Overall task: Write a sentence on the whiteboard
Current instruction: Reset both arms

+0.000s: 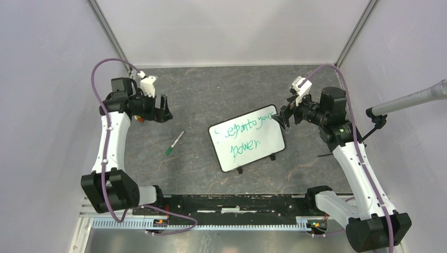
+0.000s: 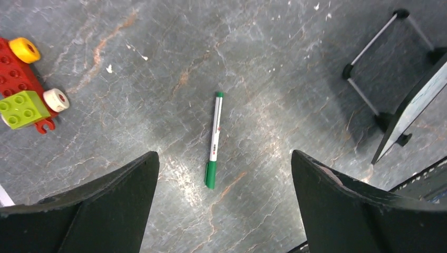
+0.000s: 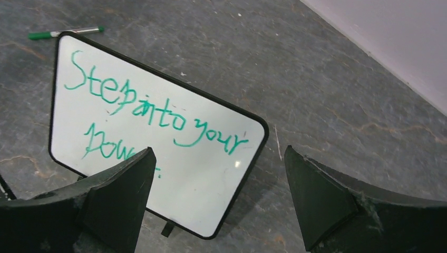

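The left tool (image 2: 224, 158) gapes empty above the marker (image 2: 213, 139). The right tool (image 3: 219, 153), likewise released, faces the whiteboard (image 3: 211, 195) and its sentence (image 3: 158, 113).

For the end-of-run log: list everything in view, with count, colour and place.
whiteboard: one, white with black frame, on its stand mid-table
sentence: two lines, green, on the whiteboard
marker: one, white and green, flat on the table left of the whiteboard
toy bricks: one cluster, red, lime, yellow, white, left of the marker
left gripper: one, black, open, above the table's left side
right gripper: one, black, open, at the whiteboard's far right corner
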`<state>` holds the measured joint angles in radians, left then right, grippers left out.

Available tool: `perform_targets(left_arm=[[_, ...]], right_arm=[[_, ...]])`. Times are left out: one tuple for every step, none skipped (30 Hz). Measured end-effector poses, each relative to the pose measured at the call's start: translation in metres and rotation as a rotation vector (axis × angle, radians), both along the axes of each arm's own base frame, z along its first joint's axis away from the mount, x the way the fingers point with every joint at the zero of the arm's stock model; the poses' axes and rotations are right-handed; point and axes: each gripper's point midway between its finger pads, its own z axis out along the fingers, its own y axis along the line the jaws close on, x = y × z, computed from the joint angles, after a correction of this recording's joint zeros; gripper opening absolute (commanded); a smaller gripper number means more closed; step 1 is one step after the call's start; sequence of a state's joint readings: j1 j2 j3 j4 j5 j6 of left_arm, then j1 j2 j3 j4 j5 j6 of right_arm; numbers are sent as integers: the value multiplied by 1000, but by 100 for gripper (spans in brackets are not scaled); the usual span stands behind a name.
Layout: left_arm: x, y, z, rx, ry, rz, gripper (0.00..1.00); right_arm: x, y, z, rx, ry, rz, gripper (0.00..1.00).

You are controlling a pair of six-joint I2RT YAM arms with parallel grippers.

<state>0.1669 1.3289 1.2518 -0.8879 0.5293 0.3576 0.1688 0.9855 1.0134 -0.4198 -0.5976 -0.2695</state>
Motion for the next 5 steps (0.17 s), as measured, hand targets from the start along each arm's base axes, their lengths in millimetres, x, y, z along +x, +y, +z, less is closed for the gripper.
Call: perform_targets(left_arm=[[1, 0, 4, -7, -13, 11, 100], [1, -1, 9, -15, -27, 25, 100], [2, -1, 13, -21, -39, 36, 100], [3, -2, 17, -28, -51, 48, 100], [3, -2, 18, -32, -55, 54, 100]], right_arm=[[2, -4, -2, -6, 4, -20, 98], [4, -7, -6, -11, 10, -36, 98], [5, -11, -9, -16, 17, -51, 98], [6, -13, -13, -20, 25, -64, 98], [7, -16, -16, -23, 32, -75, 98]])
